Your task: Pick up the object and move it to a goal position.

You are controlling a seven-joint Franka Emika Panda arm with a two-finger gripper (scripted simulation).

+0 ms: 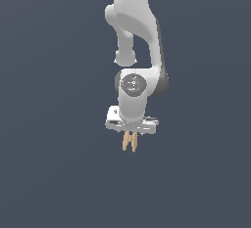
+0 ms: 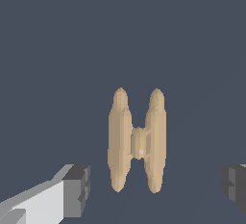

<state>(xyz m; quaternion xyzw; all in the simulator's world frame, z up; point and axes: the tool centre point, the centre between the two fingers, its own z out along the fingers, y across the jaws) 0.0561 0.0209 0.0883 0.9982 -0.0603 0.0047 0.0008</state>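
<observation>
The object (image 2: 138,141) is a small tan piece of two slim pointed bars joined in an "H". In the wrist view it lies between my two dark finger pads (image 2: 77,189), with a clear gap on each side. My gripper (image 2: 156,189) is open and touches nothing. In the exterior view the white-grey gripper (image 1: 130,133) points straight down at the middle of the picture. The object (image 1: 130,142) shows just under the hand. My fingers do not show in the exterior view.
The ground (image 1: 49,173) is a plain dark blue-grey surface all around, with no other objects or edges in view. The white arm (image 1: 135,26) rises from the gripper to the upper edge of the exterior view.
</observation>
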